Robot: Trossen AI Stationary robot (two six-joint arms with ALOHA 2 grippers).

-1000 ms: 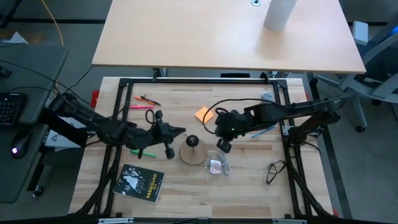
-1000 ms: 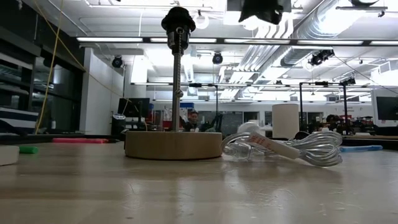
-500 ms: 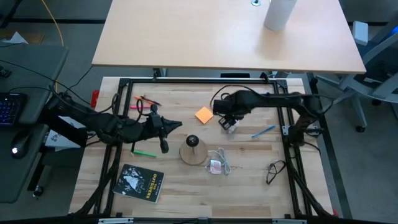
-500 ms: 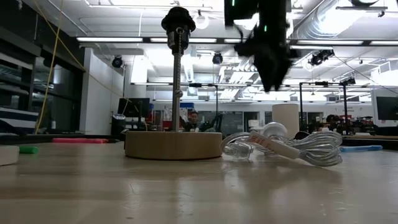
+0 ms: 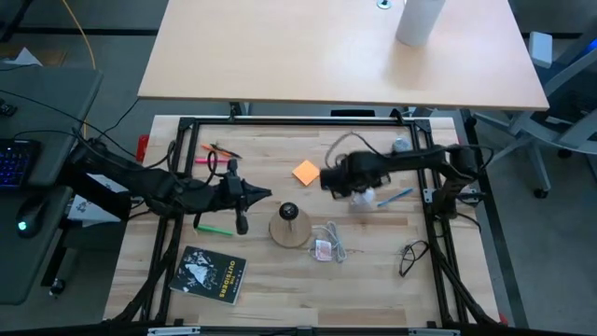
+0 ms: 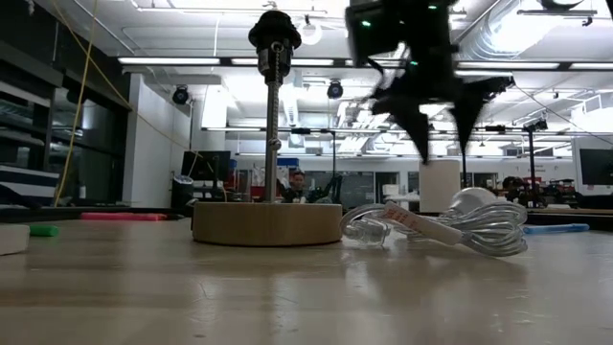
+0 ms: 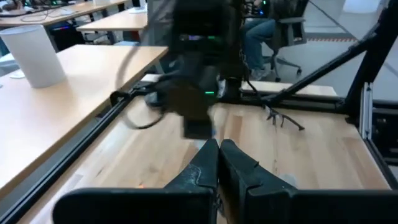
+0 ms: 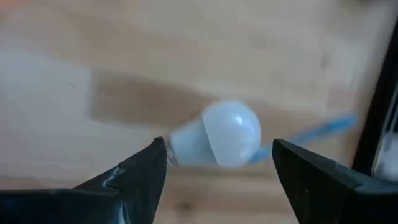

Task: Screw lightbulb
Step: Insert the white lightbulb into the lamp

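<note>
Right gripper [image 8: 217, 171] hangs over the lightbulb [image 8: 225, 134], jaws spread wide, 1 finger either side, nothing grasped. Bulb lies on its side on the table [image 5: 373, 252]; its threaded base is mostly hidden behind 1 finger in the right wrist view. In the high view the right gripper [image 5: 359, 189] covers most of the bulb [image 5: 367, 198], only a white edge shows. Low view has the bulb [image 6: 472, 201] resting on the wood below the spread tips [image 6: 442, 123], partly masked by the coiled, tagged cable [image 6: 431, 228] in front.

Blue pen [image 5: 395, 197] lies just beside the bulb, orange note [image 5: 306, 172] on the gripper's other side. Wooden disc with socket [image 5: 289, 227] sits between the 2 grippers.

Left gripper [image 7: 219, 148] clenched shut, empty, near the disc. Its wrist view shows the right arm only as a dark blur.
</note>
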